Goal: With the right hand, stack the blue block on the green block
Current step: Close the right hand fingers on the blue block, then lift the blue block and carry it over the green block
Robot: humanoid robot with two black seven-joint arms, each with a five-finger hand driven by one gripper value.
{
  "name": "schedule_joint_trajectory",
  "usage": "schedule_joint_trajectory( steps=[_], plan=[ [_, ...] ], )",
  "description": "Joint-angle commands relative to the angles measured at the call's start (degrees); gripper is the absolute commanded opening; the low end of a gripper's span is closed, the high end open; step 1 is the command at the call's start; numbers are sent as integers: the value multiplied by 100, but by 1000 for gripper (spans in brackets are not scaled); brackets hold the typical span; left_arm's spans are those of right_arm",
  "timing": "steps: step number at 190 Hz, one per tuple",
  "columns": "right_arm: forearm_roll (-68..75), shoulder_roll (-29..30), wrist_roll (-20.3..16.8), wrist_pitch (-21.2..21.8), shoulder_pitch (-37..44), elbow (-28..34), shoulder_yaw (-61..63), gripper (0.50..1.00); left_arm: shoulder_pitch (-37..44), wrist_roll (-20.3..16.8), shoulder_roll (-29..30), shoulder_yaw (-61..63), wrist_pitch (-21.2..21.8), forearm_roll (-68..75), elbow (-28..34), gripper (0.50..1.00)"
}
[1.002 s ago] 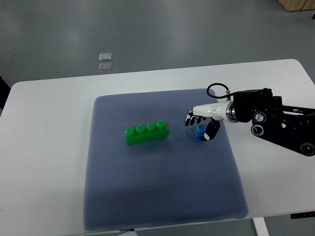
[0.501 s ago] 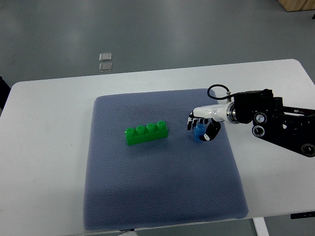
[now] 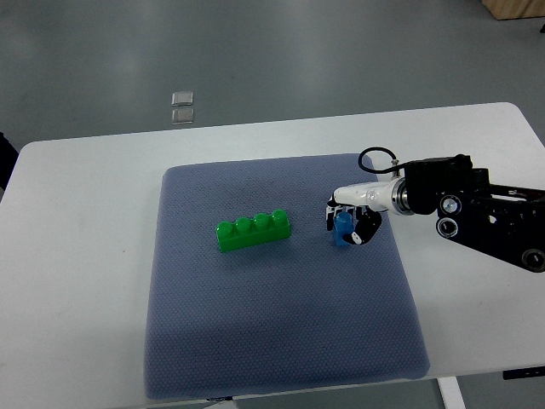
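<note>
Right hand (image 3: 347, 220): reaching in from the right edge of the frame and sitting right of centre, its fingers curling around the blue block, thumb on the near side and fingertips on the far side; it appears to be gripping the block, though how firm the hold is cannot be told.
Blue block (image 3: 343, 228): sitting low on the grey-blue mat (image 3: 281, 341), right of centre, its right side covered by the fingers, its left side showing.
Green block (image 3: 253, 231): lying near the centre of the frame, to the left of the hand and well apart from it, four studs facing up.
Long axis: the green block is running left to right with its right end tilting slightly toward the top of the frame, that end being the nearer one to the hand.
Coming move, as a judgement: the block is needing a lift and a carry leftward across the picture, then a lowering onto the studs.
Left hand: not showing anywhere.
Table (image 3: 77, 256): white, carrying the mat.
Writing: no brand, label or readable text showing on the blocks, mat or arm.
</note>
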Motion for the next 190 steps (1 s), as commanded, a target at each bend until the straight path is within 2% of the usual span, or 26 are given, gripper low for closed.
schedule_joint_trajectory(
  steps=[1, 35, 146, 190],
  plan=[
    [0, 0, 8, -7, 1, 0, 5, 615, 0, 0, 0, 0, 0, -1, 0, 1000],
    [0, 0, 8, -7, -7, 0, 5, 568, 0, 0, 0, 0, 0, -1, 0, 1000],
    [-18, -26, 96, -25, 72, 0, 172, 564, 0, 0, 0, 0, 0, -1, 0, 1000],
    [-26, 62, 149, -42, 511, 0, 198, 564, 0, 0, 0, 0, 0, 8, 0, 1000]
  ],
)
